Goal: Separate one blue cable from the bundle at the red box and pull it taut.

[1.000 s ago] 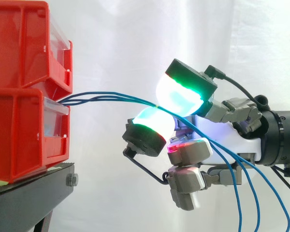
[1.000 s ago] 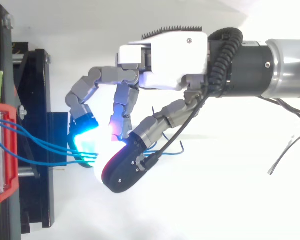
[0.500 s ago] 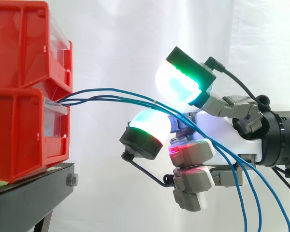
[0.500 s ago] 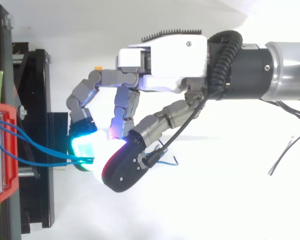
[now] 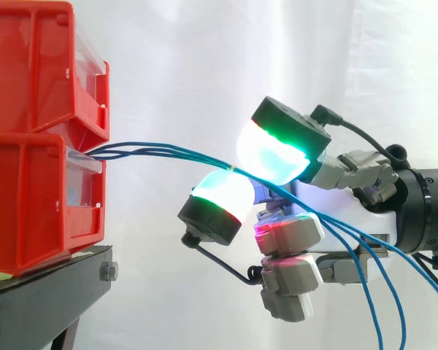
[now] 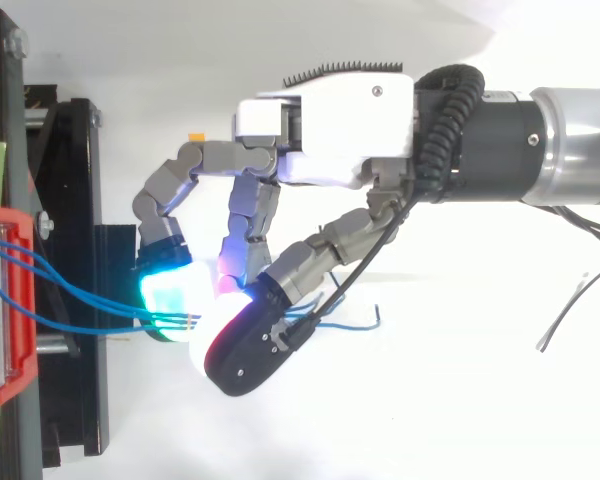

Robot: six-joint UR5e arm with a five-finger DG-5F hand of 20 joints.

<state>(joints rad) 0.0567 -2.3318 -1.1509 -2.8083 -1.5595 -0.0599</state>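
Robot hand (image 5: 343, 208) is seen entering from the right, level with the seam between the two stacked bins. Its fingers are curled, and two green-cyan fingertips (image 5: 274, 149) are closed narrowly on the blue cables (image 5: 168, 149), which are pinched together as a bundle.

The cables are seen leaving the front lip of the lower red bin (image 5: 29, 197), just under the upper red bin (image 5: 29, 65). A shallow arc is traced across open air to the pads, and the strands are fanned slightly near the bin. Past the pads they are draped over the palm and hung down at the right.

A clear gap is kept between the bin fronts and the fingertips. The black stand (image 5: 44, 292) edge lies below and left of the hand, well apart. The white curtain (image 5: 204, 58) is seen behind.
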